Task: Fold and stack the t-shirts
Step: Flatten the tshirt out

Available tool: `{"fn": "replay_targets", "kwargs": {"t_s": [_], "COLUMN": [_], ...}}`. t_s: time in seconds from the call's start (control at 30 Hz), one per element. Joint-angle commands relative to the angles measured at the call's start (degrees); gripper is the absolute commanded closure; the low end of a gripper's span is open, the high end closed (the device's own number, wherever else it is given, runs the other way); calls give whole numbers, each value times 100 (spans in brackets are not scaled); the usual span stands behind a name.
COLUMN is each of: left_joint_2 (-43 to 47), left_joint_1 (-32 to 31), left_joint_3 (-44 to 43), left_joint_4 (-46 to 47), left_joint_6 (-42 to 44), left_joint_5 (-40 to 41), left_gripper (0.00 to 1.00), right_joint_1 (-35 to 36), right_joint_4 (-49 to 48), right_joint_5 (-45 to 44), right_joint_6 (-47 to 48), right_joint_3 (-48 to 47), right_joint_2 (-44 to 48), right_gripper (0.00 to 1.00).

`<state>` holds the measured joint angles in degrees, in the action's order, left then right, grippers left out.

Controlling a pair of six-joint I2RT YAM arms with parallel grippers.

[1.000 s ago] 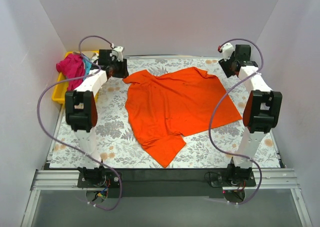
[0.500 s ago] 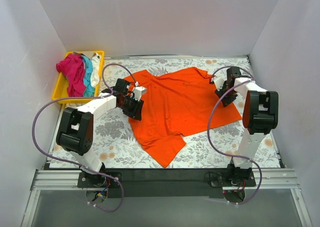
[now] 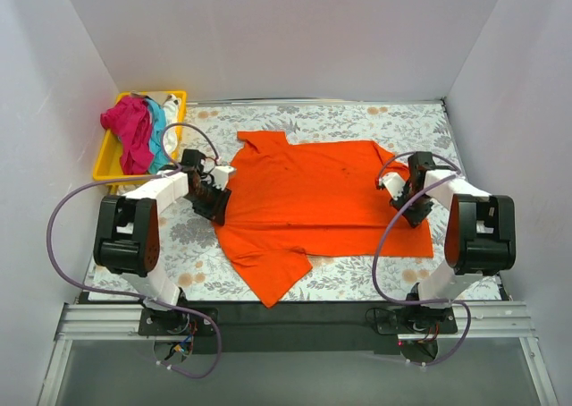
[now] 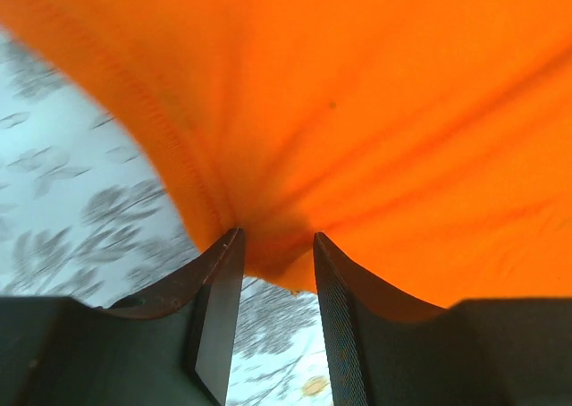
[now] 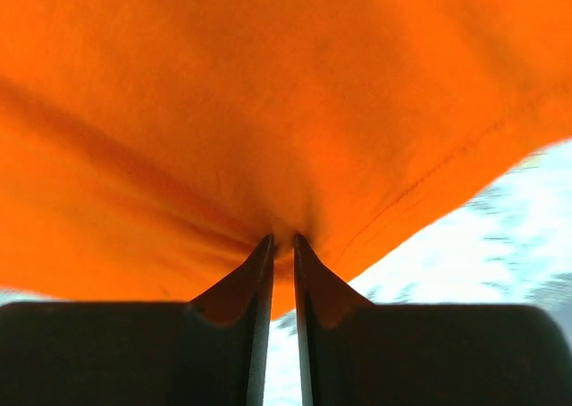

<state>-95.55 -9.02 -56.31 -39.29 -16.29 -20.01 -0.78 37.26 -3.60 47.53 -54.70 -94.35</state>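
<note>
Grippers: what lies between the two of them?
The orange shirt, spanning from the left gripper to the right gripper, both at its edges, the left one open. The top view shows it.

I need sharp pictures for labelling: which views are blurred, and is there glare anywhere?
Top external: sharp, evenly lit, the orange t-shirt clear. Left wrist: the shirt and the flowered table are smeared, the dark fingers sharper. Right wrist: the shirt is soft; the table at right is washed out pale.
</note>
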Motion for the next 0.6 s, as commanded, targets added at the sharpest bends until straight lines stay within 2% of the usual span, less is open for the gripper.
{"fn": "replay_targets", "kwargs": {"t_s": [0.0, 0.13, 0.23, 0.33, 0.4, 0.43, 0.53, 0.57], "left_joint_2": [344, 502, 275, -410, -971, -1149, -1867, -2062], "left_joint_1": [260, 269, 269, 269, 269, 277, 295, 295], "left_joint_3": [-353, -966, -1468, -2180, -2752, -2962, -3718, -3912], "left_joint_4": [-421, -677, -414, 148, 552, 702, 1203, 1361], "left_joint_6": [662, 804, 295, -531, -926, -1302, -1858, -2173], "left_joint_5": [-20, -721, -1021, -847, -628, -618, -487, -478], "left_gripper": [64, 62, 59, 59, 59, 59, 57, 57], "right_joint_1": [-19, -36, -81, -81, -98, -133, -151, -151], "right_joint_4": [1387, 1776, 1759, 1706, 1574, 1548, 1363, 1337], "right_joint_5": [333, 999, 1404, 1642, 1712, 1765, 1748, 1705], "right_joint_6": [283, 433, 267, -312, -840, -972, -1517, -1675], "right_joint_3": [179, -330, -1347, -2657, -3394, -4077, -5074, -5712], "right_joint_2": [240, 566, 462, -214, -943, -1206, -2200, -2689], "right_gripper": [80, 71, 65, 61, 61, 61, 61, 61]}}
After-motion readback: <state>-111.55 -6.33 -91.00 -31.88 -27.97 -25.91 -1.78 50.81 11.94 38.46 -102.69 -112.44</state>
